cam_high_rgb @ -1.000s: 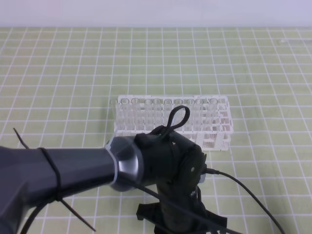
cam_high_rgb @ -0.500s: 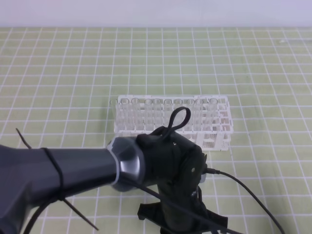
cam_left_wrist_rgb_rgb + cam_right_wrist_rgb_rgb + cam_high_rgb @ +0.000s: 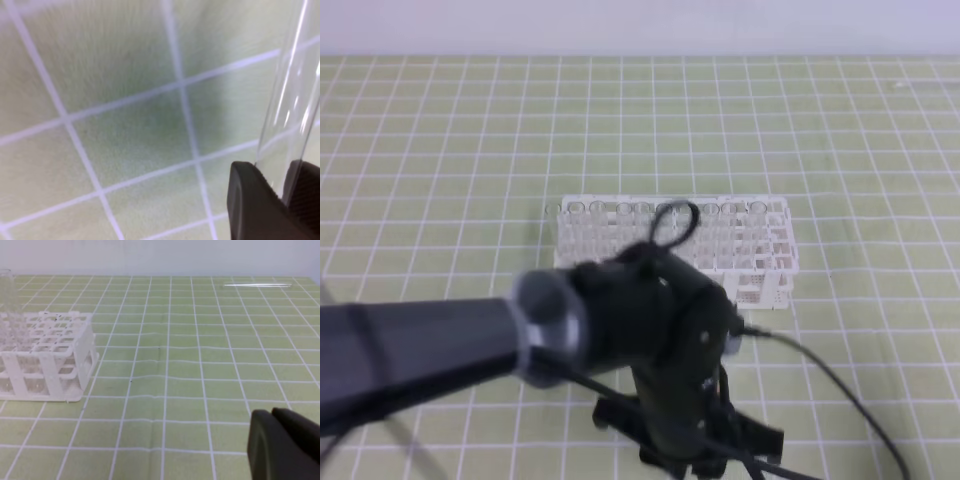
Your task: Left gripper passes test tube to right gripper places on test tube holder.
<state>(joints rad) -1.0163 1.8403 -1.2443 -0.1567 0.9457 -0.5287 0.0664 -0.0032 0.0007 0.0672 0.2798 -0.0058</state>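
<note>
In the left wrist view a clear test tube [image 3: 292, 90] runs up from between two black fingers [image 3: 250, 200], just above the green grid mat. My left gripper [image 3: 276, 174] is shut on it. In the high view the left arm [image 3: 620, 320] is blurred and covers the tube and its own fingers. The white test tube holder [image 3: 765, 240] stands behind the arm, with several clear tubes upright in it. In the right wrist view the right gripper [image 3: 272, 418] is shut and empty at the lower right, well right of the holder [image 3: 50, 360].
Another clear tube [image 3: 257, 285] lies flat on the mat far back right. A thin black cable [image 3: 840, 385] trails from the left wrist towards the lower right. The green grid mat [image 3: 440, 150] covers the table up to the pale back wall.
The left arm has shifted: its silver collar has slid left in the high view, the wrist has moved up over the rack's front, and the arm now shows motion blur.
</note>
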